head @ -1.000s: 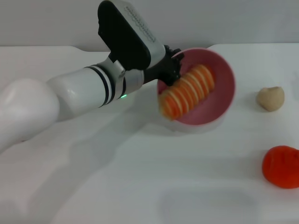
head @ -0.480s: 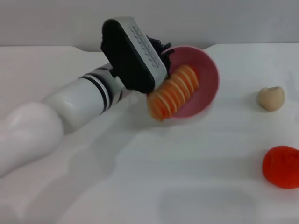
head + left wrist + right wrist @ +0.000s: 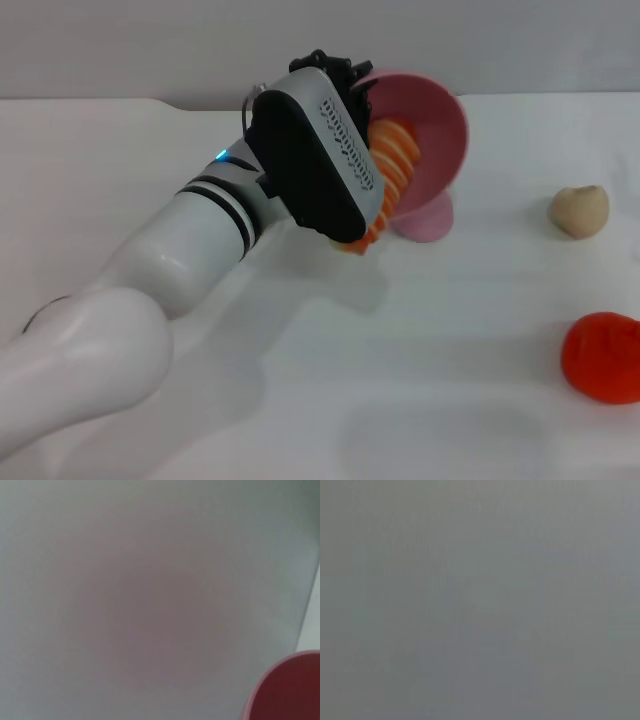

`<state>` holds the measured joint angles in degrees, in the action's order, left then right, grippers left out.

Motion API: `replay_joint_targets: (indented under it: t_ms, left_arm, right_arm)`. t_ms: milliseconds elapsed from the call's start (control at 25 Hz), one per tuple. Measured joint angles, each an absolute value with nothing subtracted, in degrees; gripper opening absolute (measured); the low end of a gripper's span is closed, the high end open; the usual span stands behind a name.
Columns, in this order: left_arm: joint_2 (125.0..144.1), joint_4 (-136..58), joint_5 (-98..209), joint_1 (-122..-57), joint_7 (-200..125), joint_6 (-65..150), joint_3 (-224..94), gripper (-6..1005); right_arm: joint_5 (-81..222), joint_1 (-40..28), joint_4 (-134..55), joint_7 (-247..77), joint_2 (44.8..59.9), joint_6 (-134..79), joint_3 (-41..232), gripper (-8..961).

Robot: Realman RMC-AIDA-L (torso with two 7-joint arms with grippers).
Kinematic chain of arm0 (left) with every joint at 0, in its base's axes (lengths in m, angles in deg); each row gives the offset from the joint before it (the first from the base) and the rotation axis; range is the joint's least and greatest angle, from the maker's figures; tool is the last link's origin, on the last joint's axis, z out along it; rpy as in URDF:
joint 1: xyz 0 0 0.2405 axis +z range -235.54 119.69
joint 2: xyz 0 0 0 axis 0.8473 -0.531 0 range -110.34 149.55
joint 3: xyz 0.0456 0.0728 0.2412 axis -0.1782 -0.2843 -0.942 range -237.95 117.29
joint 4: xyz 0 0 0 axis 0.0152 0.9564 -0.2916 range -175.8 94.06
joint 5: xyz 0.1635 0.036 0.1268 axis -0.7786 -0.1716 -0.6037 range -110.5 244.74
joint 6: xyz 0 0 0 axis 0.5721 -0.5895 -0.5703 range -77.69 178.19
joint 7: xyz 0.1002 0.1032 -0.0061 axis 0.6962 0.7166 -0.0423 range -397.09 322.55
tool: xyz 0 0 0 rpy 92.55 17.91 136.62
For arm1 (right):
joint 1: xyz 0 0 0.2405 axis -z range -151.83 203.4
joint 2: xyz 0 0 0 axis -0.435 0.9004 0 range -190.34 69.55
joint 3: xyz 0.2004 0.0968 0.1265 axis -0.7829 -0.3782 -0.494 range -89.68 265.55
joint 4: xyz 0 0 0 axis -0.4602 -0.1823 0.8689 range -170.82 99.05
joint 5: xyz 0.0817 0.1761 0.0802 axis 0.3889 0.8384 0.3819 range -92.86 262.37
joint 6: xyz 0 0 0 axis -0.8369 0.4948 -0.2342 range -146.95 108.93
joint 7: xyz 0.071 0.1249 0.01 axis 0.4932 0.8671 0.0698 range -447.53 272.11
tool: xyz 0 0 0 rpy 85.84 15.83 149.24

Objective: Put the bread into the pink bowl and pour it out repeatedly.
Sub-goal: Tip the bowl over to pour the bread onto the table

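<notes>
While the left arm reaches across the white table (image 3: 300, 400), we see our left gripper (image 3: 352, 88) at the near rim of the pink bowl (image 3: 435, 130), with the bowl tipped steeply on its side so that its mouth faces back toward the arm. The gripper seems clamped on that rim, though the wrist housing hides the fingers and we cannot tell how wide they stand. The bread (image 3: 392, 165) lies in the tilted bowl just below the gripper, its orange-and-cream stripes showing, and its lower end pokes out under the wrist housing close to the table. Beyond the bowl, well apart from the gripper on its far side, sits a small tan lump (image 3: 579, 211); a red-orange lump (image 3: 601, 357) lies nearer the camera on that same side. In the left wrist view only a curved edge of the pink bowl (image 3: 285, 690) shows against a plain grey surface. Our right gripper appears nowhere.
</notes>
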<state>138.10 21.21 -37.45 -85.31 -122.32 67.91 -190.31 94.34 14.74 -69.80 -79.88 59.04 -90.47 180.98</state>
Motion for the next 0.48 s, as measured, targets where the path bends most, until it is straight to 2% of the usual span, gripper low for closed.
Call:
replay_joint_targets:
  t_ms: [480]
  left_arm:
    - [138.20, 19.4, -40.9, -84.7, -122.8, 83.8, -195.9, 49]
  right_arm:
    - [94.3, 14.2, -69.8, -79.9, 59.04, -90.5, 181.5, 505]
